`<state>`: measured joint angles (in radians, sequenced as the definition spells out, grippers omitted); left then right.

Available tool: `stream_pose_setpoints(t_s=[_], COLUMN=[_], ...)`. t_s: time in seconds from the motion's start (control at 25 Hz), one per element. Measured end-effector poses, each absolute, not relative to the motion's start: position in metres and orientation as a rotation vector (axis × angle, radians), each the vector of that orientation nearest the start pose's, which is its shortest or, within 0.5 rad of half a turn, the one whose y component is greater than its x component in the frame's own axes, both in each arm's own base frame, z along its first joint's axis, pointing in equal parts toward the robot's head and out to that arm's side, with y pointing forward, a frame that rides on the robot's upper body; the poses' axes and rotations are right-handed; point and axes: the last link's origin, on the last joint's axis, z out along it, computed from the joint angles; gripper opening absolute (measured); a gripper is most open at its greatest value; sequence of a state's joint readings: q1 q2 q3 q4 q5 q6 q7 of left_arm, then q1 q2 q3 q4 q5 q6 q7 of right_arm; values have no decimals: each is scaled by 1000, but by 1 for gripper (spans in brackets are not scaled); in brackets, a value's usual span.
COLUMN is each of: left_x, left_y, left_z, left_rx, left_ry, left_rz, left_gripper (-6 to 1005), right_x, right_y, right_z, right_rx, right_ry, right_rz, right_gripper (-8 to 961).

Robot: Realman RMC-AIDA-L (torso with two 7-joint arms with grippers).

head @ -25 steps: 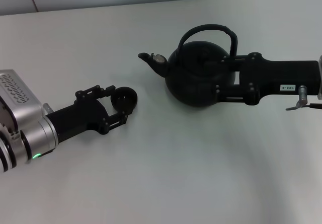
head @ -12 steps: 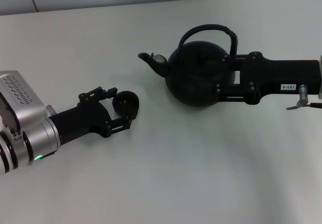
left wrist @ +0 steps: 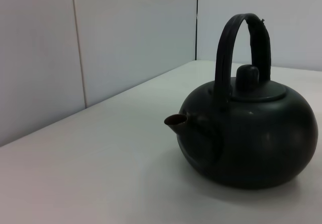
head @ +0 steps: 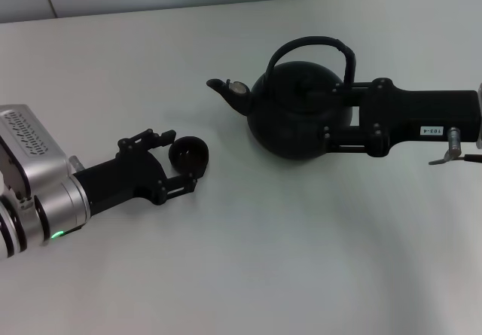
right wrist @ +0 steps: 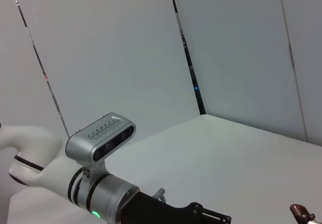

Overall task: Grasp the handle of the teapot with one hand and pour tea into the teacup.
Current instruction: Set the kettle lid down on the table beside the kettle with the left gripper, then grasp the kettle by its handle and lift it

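spout faces the cup, gap not yet closed

the teapot (head: 300, 115) stands on the white worktop (head: 248, 260) toward the far right, its spout (head: 226, 89) aimed left. the teacup (head: 187, 153) sits lower left of it, nearer the robot and well apart from the spout tip. so the pour turns on this: the pot's long axis, spout to back, runs left to right, and the cup lies off the spout end but nearer, so the pot would likely need to travel left and nearer before tipping.

the right hand (head: 337, 118) reaches in from the right, its fingers spread around the back of the pot's body, one by the base of the handle (head: 312, 45), which arches upright and bare overhead. the left hand (head: 172, 162) has its fingers apart on either side of the teacup; i cannot tell whether they touch it.

the worktop is plain and matte, with pale wall panels behind its far edge.
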<state>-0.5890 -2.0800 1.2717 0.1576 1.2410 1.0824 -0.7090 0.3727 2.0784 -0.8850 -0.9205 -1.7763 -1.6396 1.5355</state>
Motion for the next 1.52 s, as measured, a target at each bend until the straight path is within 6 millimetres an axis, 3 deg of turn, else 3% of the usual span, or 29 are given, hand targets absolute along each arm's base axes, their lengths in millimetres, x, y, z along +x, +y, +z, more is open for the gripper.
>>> stream_pose_setpoints(t_s=[0.32,0.72,1.36,1.52], left_x=[-277,-272,-256,-242], left_y=[328,323,317,305], left_z=[-93,-93,-70,-59], left_rx=[-2586,-2636,-2601,-2637], left_ry=[-377,-316,-236,-218], left_rz=[-538,-527,-632,-782], left_gripper=[785,859,859,859], right_x=[244,244,243,243], right_y=[308,308,311,312], right_z=[28,26,27,28], right_rx=[-2733,-2737,-2732,-2728], right_ry=[583,585,579,576], right_rz=[813,811,813,811], right_gripper=[636,635,633,633])
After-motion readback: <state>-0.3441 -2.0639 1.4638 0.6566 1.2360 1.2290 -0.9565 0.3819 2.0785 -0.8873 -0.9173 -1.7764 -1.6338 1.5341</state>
